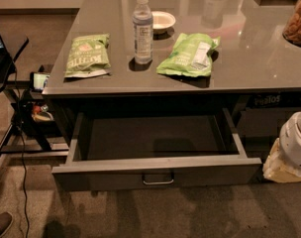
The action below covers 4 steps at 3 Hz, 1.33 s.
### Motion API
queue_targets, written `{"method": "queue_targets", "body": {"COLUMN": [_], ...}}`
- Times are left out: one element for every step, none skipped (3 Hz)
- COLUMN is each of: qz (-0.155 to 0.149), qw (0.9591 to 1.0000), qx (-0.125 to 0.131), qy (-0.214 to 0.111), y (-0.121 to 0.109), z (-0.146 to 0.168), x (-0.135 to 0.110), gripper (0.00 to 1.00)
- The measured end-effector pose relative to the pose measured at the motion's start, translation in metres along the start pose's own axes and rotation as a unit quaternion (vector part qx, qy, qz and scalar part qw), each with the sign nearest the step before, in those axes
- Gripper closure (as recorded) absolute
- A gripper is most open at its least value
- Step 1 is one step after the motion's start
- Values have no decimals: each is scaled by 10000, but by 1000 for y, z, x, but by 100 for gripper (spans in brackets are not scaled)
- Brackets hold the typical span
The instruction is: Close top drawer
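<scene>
The top drawer (116, 171) under the grey counter (249, 58) is pulled far out toward me. Its dark inside shows nothing in it. Its front panel carries a small central metal bar handle (158, 181). My gripper (284, 160) is at the right edge of the view, low beside the drawer's right front corner and apart from it. It shows as a white and cream shape, partly cut off by the frame edge.
On the counter lie two green chip bags (88, 55) (189, 54), an upright water bottle (142, 28) and a small white bowl (162, 20). A jar (297, 21) stands at the right edge. A black stand with cables (12, 113) is at the left, a shoe (1, 224) at bottom left.
</scene>
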State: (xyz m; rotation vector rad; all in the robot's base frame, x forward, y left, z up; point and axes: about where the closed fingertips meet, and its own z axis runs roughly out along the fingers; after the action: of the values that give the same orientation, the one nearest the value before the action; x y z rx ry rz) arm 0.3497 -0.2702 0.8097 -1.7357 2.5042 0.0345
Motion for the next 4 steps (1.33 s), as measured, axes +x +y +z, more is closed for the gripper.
{"method": "queue_targets", "body": {"qz": [195,398,496,506], "qw": [9995,9978,9964,9956], "qx": [-251,-476,-599,-676], "qy": [-23,-227,-342,-409], "y": [7,1,-10,-21], "z": [42,88,119,142], "x": [3,1,-9,-17], "gripper": [100,100,100,100]}}
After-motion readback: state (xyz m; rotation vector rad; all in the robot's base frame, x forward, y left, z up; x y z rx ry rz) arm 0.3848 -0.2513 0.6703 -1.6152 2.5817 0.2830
